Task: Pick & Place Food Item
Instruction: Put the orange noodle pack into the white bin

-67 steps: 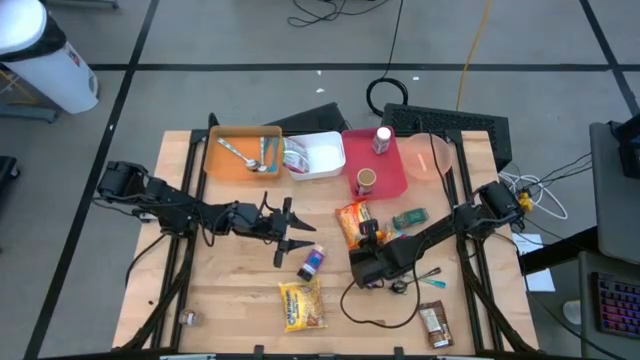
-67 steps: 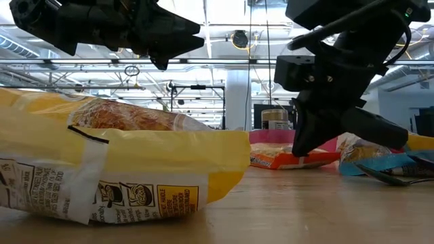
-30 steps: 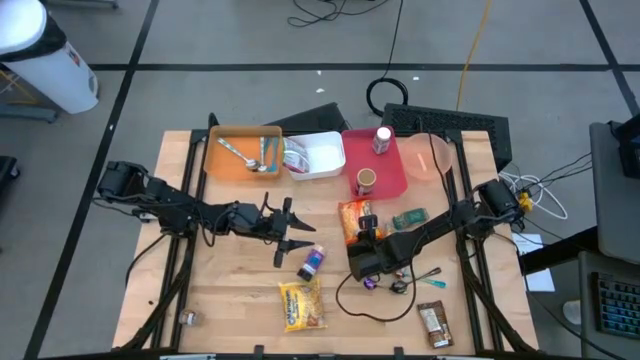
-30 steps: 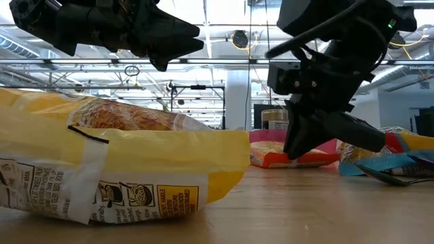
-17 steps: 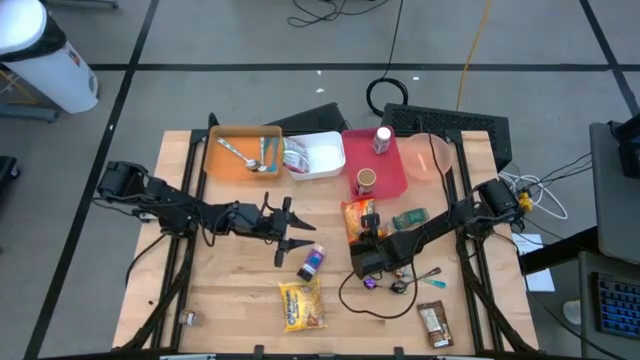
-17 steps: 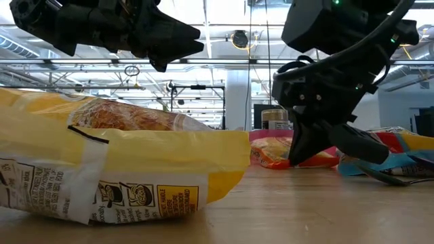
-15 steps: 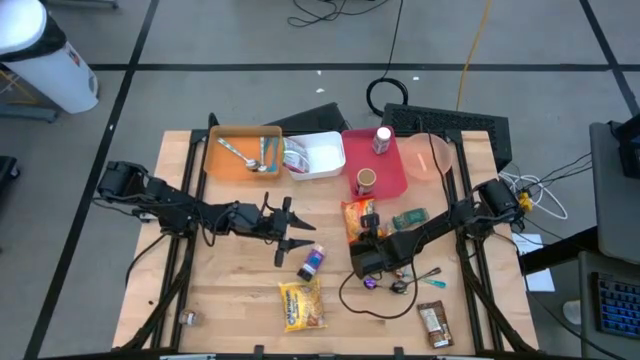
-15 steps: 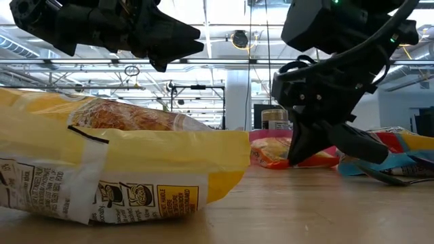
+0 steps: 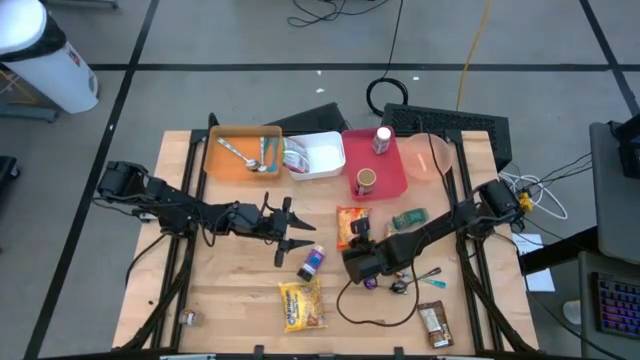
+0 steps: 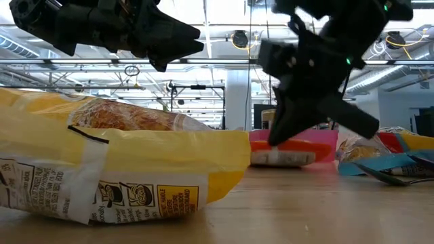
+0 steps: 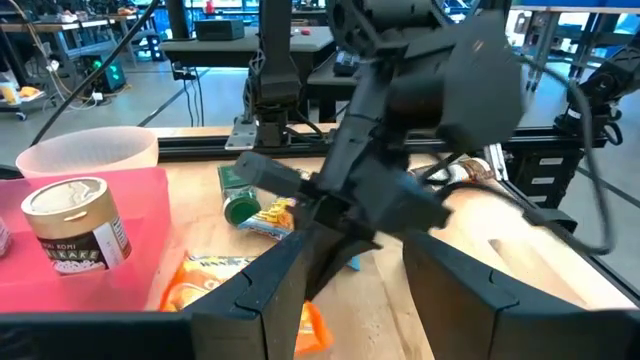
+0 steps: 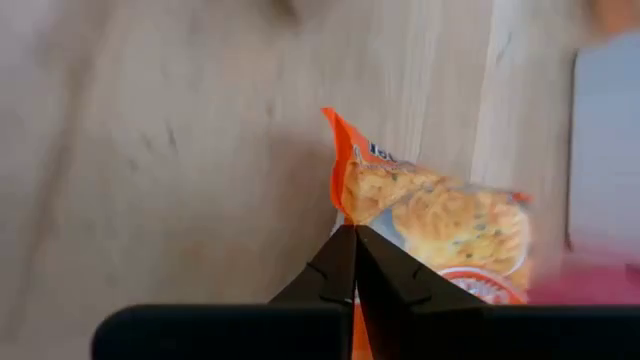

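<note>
**Pinched at the Corner**

While hovering over the table's nine o'clock side, left gripper: fingers parted, nothing between. Right gripper, four o'clock of centre: shut tight on orange snack packet, at three o'clock just below the pink tray.

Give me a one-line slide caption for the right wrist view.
Right hand shut on the corner of the orange snack packet, above the wooden table.
</note>
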Motion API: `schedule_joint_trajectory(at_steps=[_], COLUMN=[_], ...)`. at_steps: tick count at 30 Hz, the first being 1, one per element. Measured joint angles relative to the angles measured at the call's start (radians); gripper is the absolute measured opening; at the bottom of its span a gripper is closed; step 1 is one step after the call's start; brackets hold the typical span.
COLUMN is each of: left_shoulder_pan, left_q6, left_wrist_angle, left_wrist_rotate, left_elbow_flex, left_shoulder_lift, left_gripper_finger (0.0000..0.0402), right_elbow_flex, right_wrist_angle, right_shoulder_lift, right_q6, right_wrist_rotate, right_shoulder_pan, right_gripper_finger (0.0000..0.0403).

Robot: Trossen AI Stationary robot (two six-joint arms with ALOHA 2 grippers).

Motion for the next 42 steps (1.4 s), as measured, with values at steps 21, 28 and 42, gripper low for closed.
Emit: schedule_joint_trajectory(at_steps=[21, 28, 42], left_shoulder_pan=[-0.085, -0.112, -0.098], left_q6=[0.146, 0.161, 0.157], left_wrist_angle=[-0.039, -0.201, -0.344], left_wrist_rotate=[-0.240, -0.270, -0.269], left_elbow_flex=[-0.001, 0.098, 0.260], left_shoulder_lift=[0.000, 0.001, 0.167], left_gripper_finger=[0.0177, 0.0177, 0.0177], right_elbow_flex=[0.126, 0.125, 0.125], right_wrist_angle=[-0.090, -0.065, 0.005], right_shoulder_lift=[-0.063, -0.139, -0.156], right_q6=[-0.137, -0.171, -0.193], right_wrist_rotate=[0.020, -0.004, -0.063], right_shoulder_pan=[-0.055, -0.076, -0.081], right_gripper_finger=[0.0000, 0.0000, 0.0000])
